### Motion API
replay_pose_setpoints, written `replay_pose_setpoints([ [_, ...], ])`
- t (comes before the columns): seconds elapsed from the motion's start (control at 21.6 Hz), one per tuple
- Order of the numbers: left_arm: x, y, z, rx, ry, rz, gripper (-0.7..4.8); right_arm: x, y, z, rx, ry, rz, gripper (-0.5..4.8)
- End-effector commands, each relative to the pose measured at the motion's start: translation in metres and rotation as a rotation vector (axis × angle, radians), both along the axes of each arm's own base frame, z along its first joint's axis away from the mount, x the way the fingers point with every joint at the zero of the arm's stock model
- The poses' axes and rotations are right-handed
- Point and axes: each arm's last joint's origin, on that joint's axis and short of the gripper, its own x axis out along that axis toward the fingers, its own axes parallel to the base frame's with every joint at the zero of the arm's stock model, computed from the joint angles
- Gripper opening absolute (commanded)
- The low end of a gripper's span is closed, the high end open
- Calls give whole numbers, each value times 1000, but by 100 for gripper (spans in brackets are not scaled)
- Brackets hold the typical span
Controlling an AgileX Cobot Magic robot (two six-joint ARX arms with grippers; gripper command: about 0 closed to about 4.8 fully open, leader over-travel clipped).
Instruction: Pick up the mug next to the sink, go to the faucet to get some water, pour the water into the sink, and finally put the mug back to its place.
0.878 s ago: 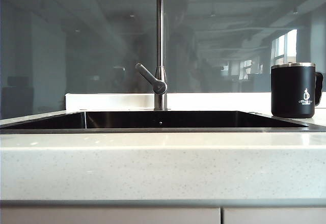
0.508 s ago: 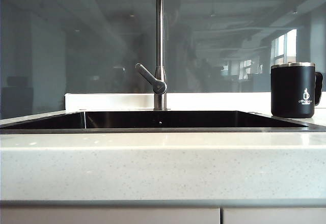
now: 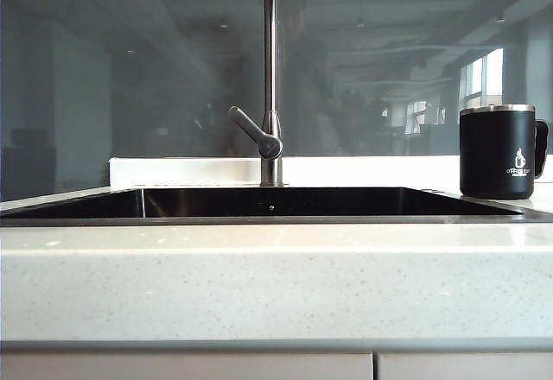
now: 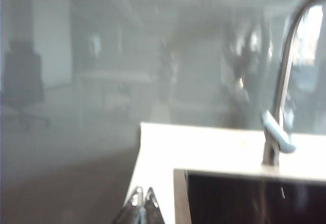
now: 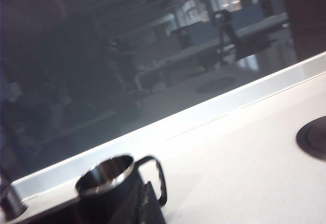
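The black mug point(image 3: 497, 154) with its silver rim stands upright on the countertop to the right of the sink point(image 3: 276, 203). The steel faucet point(image 3: 271, 78) rises behind the basin's middle, its lever angled left. Neither gripper shows in the exterior view. In the left wrist view my left gripper point(image 4: 143, 203) is shut and empty, over the counter beside the sink point(image 4: 254, 198), with the faucet point(image 4: 279, 107) further off. In the right wrist view my right gripper point(image 5: 146, 196) looks shut and holds nothing. It is still well short of the mug point(image 5: 99, 196).
The speckled white countertop point(image 3: 276, 276) runs along the front and around the basin. A dark glass wall point(image 3: 130, 69) stands behind the faucet. A round dark opening point(image 5: 313, 138) sits in the counter beyond the mug. The faucet base point(image 5: 10, 203) shows beside the mug.
The mug, faucet and sink stand as before. Only the reflections in the glass behind the faucet have shifted a little.
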Motion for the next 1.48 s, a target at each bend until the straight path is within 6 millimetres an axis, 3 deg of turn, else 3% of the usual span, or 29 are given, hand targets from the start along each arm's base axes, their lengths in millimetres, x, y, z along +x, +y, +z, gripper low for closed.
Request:
replay_pose_setpoints([
  [0.05, 2, 1, 18, -10, -10, 21, -4, 20, -5, 23, 0, 48, -27, -8],
  [0.14, 12, 0, 24, -11, 6, 19, -4, 48, -13, 25, -29, 106, 19, -6],
  [0.32, 34, 0, 27, -12, 0, 14, -4, 103, -39, -6, -246, 243, 168, 69],
  [0.42, 44, -2, 26, -4, -4, -18, -4, 125, -51, -22, -261, 232, 228, 102],
  [0.51, 51, -2, 24, 1, -2, -33, -4, 144, -57, -35, -284, 199, 275, 135],
  [0.65, 60, -4, 20, 1, 7, -73, -4, 169, -64, -51, -286, 202, 302, 230],
  [0.79, 65, -4, 16, -32, 23, -87, -4, 193, -71, -61, -276, 222, 309, 236],
  [1.06, 66, -4, 15, -31, 34, -89, -4, 221, -79, -64, -288, 206, 342, 235],
  [1.48, 66, -4, 14, -33, 46, -82, -4, 238, -74, -61, -287, 206, 383, 234],
])
